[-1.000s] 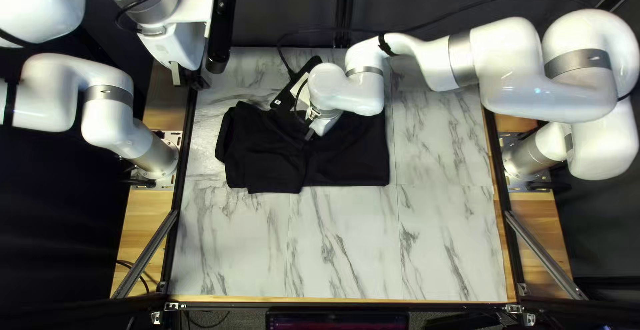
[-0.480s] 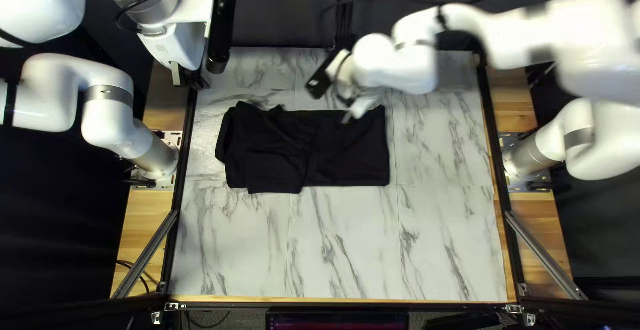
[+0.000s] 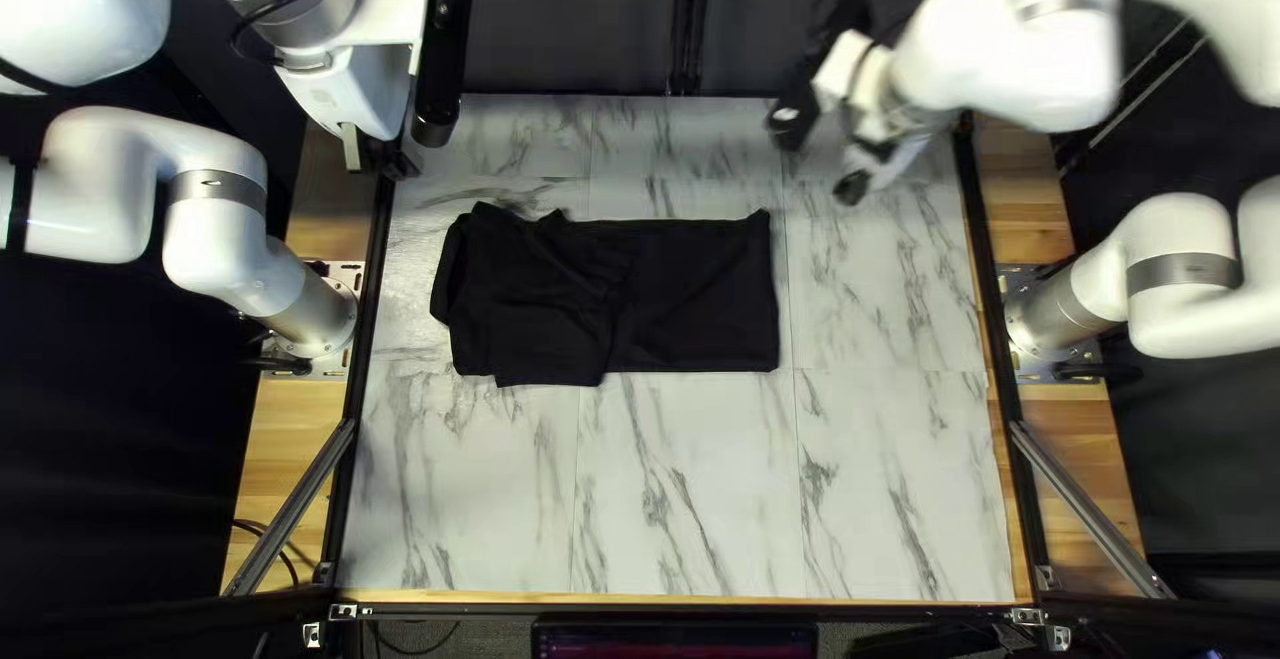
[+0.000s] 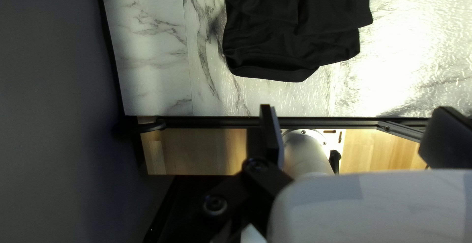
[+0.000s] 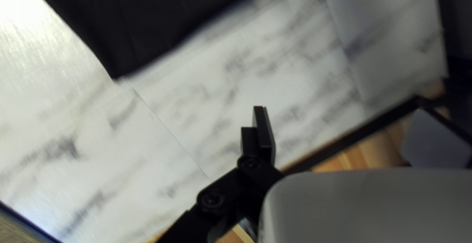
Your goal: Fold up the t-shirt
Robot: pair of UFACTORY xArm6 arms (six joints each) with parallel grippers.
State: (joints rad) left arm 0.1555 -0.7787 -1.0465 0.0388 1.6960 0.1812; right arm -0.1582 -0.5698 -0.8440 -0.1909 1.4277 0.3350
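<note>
black t-shirt [image 3: 694,297] part-folded on table [image 3: 694,499], toward 11 o'clock in top left view, layers piled at its 9 o'clock end, probably prepping another fold. left gripper [image 4: 355,110] at shirt's 10 o'clock, right gripper [image 5: 341,109] at 2, both empty, fingers apart, likely held clear so cloth lies undisturbed.

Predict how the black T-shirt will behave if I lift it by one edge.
The T-shirt will likely droop, being thin-looking cloth with soft creases. Its overlapping layers may slip apart, since nothing visible pins them together. Rolling seems unlikely, as it lies flat on the table.
</note>
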